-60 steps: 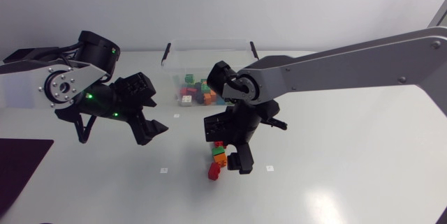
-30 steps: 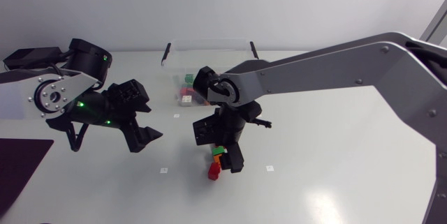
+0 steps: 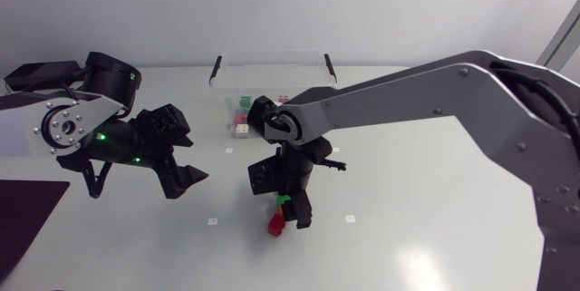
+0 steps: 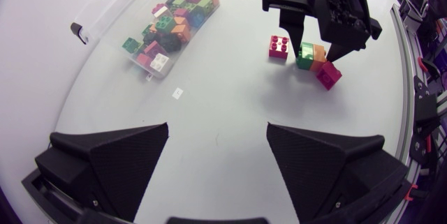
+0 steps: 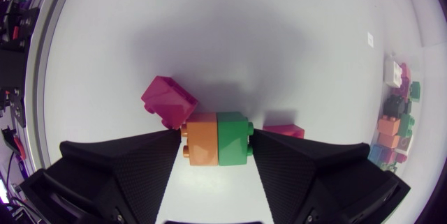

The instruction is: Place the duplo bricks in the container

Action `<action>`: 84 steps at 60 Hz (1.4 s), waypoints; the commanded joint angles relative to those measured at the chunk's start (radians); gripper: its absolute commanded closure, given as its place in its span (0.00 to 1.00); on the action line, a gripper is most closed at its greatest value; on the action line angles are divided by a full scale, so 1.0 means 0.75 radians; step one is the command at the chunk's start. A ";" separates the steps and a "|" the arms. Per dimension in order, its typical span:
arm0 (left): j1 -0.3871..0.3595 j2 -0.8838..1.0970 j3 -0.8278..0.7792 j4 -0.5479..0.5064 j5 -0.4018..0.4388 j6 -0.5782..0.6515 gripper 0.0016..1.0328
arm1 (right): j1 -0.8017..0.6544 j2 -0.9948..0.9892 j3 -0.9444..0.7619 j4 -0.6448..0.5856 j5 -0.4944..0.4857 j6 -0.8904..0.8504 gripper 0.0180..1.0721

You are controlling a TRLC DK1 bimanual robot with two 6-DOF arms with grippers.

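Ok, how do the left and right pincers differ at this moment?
The left pincer is open and empty; the right pincer is shut on the orange-and-green brick pair. The left pincer hangs over bare table, away from any brick; the right pincer is down beside a red brick and a magenta brick. The left pincer's fingers stand wider apart than the right pincer's. Both are matte black, with wedge-shaped fingers.
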 commanded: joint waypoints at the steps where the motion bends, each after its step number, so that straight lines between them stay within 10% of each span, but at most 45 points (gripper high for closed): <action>1: -0.005 -0.004 -0.014 0.010 0.015 0.031 0.05 | 0.021 0.037 -0.020 -0.002 0.003 -0.027 0.48; 11: -0.042 0.004 -0.020 0.010 0.013 0.029 0.05 | 0.018 -0.008 -0.061 0.006 -0.004 -0.006 0.61; 84: -0.523 0.356 0.019 0.029 0.015 -0.253 0.05 | -0.466 -0.110 0.567 0.268 -0.175 0.550 0.61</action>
